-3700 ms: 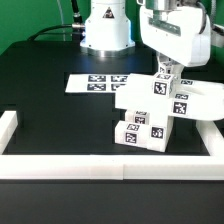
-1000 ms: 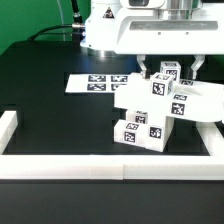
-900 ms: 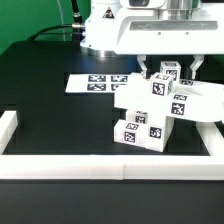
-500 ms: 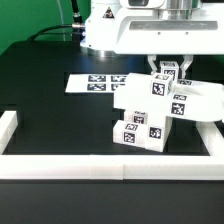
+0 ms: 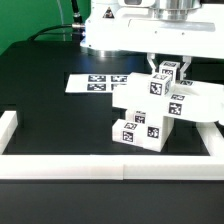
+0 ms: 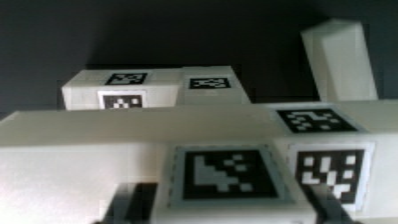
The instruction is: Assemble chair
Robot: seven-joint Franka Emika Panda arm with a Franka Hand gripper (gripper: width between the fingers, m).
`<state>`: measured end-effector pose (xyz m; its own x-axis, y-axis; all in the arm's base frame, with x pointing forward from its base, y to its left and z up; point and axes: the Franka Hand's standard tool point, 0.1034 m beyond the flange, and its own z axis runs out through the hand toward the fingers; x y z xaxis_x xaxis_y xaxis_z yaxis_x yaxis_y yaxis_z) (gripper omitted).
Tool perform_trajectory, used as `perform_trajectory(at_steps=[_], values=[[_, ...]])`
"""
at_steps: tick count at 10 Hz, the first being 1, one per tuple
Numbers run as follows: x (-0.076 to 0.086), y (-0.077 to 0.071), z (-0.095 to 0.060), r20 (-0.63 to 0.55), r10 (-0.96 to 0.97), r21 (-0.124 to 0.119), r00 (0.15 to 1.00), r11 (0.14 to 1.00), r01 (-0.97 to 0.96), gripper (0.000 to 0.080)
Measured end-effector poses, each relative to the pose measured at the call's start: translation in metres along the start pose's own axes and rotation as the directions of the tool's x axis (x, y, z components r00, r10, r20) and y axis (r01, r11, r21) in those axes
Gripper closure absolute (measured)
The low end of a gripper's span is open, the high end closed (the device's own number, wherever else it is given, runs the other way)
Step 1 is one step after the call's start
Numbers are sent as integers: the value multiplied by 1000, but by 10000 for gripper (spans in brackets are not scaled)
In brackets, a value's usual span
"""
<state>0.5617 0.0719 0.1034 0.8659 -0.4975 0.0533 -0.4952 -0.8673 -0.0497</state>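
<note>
White arm reaching straight down from above, wrist vertical, gripper (image 5: 169,66) pointing at the table, fingers (image 5: 155,65) narrowed, clamped on a part

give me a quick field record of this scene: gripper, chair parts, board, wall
gripper: above the stacked parts, jaws closed on the small tagged block on top
chair: chunky white tagged parts stacked together, only partly assembled
marker board: flat on the table, on the exterior view's left of the parts
border wall: long, white, along the near table edge
table: black surface

Tagged white chair (image 6: 196,130) parts, pincer fingers (image 6: 128,205)
</note>
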Motion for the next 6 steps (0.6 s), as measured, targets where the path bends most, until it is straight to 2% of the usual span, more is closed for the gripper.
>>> perform_trajectory(at_steps=[4,6], values=[[3,-1,-1,-14,310,13,951,951,-310,530],[3,-1,-1,-13,389,14,921,921,-389,530]])
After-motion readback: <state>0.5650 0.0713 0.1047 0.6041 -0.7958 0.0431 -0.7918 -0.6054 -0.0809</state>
